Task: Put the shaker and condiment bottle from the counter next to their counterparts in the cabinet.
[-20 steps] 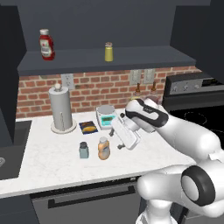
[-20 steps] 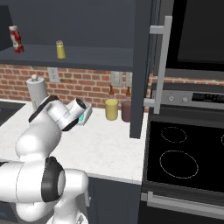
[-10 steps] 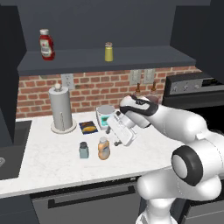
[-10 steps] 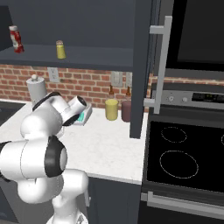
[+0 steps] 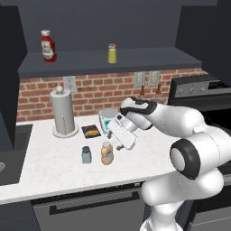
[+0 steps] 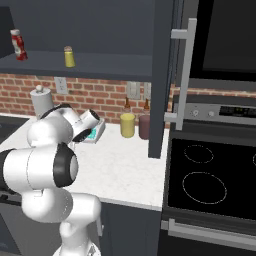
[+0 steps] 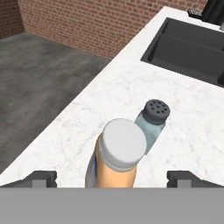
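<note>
- Two small dark fingertips (image 7: pixel 43 178) stand far apart at the bottom of the hand view, so the gripper (image 7: pixel 111 179) is wide open and holds nothing.
- Between those tips, nearest the hand, is the orange bottle (image 7: pixel 116 158), upright on the white counter (image 7: pixel 78 118), white cap toward the camera.
- Just beyond the bottle stands the pale blue shaker (image 7: pixel 151 120), grey perforated cap up; whether the two touch I cannot tell.
- From the left base view the gripper (image 5: pixel 121 136) hangs just beside the bottle (image 5: pixel 107 153), to its right and a little above, with the shaker (image 5: pixel 86 154) near on the bottle's other side.
- Step in hand, as I judge it: the approach to the first pick, aimed at the orange bottle; neither item has been carried up yet.
- Next move calls for lowering the open fingers around the bottle's body below the cap, then closing, without knocking the shaker behind it.
- Farther back on the counter are a paper towel roll (image 5: pixel 62 114) and a small scale (image 5: pixel 107 119).
- Farthest, up on the dark cabinet shelf (image 5: pixel 135 57), wait the ketchup bottle (image 5: pixel 47 46) and the yellow-green shaker (image 5: pixel 112 53), well apart from each other; the orange bottle belongs beside the ketchup.
</note>
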